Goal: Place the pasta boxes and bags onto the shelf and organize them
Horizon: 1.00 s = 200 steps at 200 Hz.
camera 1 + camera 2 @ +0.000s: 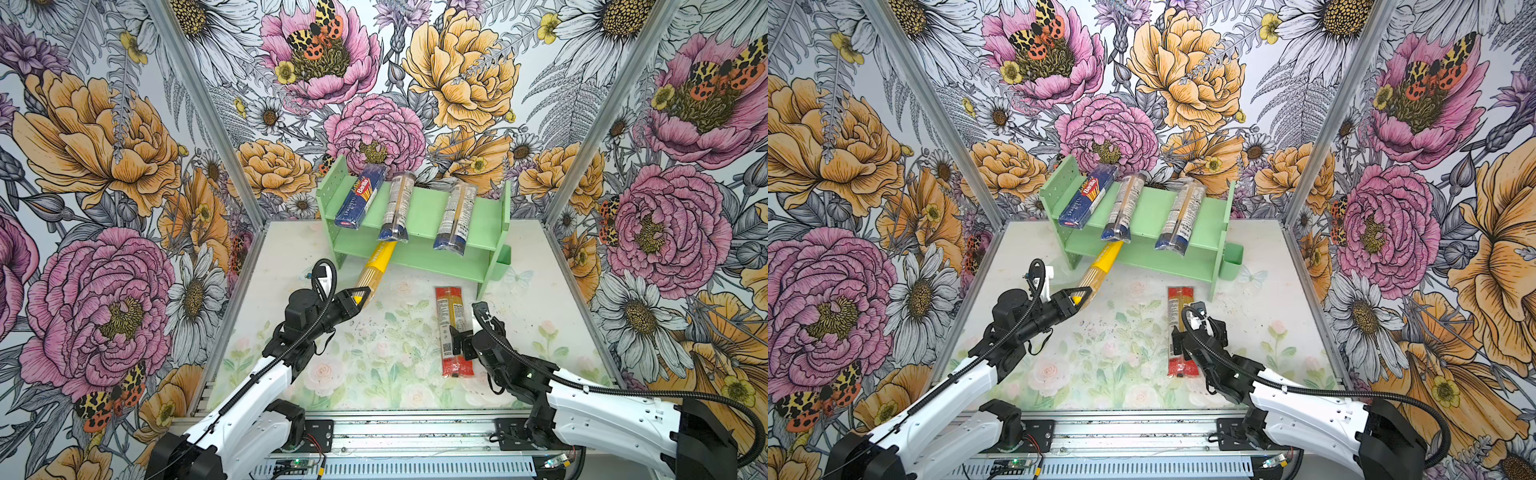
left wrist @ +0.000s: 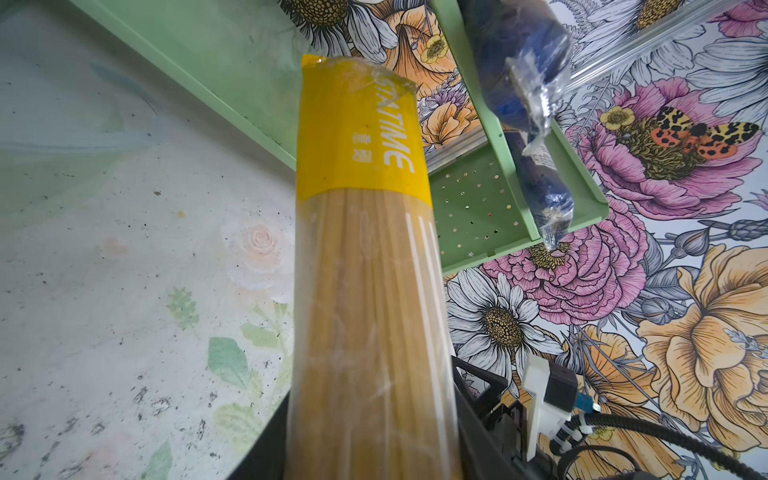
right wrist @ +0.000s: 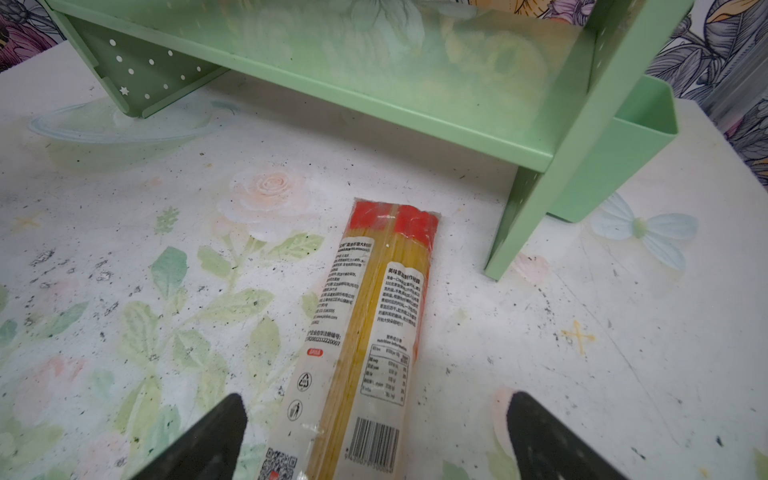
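Mint shelf (image 1: 424, 208), three packs (image 1: 397, 206) atop

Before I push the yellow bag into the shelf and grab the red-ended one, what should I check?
1. Jaws of left gripper shut on yellow bag: ok.
2. Far end of yellow bag between the tiers of the shelf: ok.
3. It stays apart from the overhanging navy-ended bag in the left wrist view: ok.
4. How deep it reaches: cannot tell.
5. Jaws of right gripper open astride red-ended bag: ok.
6. That bag lies flat on the table, apart from the shelf leg: ok.
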Available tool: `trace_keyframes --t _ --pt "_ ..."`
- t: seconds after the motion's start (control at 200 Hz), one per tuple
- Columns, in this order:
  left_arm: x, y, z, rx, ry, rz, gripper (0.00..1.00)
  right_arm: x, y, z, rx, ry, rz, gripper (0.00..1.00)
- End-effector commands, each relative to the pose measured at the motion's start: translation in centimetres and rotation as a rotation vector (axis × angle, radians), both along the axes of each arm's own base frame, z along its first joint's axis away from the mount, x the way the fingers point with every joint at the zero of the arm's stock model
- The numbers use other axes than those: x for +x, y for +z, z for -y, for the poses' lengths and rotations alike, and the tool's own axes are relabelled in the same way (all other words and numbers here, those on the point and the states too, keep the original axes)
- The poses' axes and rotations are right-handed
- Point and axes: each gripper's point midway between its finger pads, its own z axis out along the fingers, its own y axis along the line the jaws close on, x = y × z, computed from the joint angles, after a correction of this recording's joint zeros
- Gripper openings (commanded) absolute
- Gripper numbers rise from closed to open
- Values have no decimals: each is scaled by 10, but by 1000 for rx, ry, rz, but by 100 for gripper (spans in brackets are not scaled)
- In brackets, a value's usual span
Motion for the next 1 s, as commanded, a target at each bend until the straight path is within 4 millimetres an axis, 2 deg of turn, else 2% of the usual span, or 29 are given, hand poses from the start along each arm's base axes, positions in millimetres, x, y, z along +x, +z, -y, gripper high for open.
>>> trace_keyframes --t 0.0,0.375,0.996 --pt "7 106 2 -80 -24 373 0 5 13 -2 32 -14 31 99" --pt "33 115 3 -104 -33 390 0 8 19 -3 31 -14 45 100" --pt "73 107 3 -131 -18 402 0 9 23 -3 33 -13 53 99"
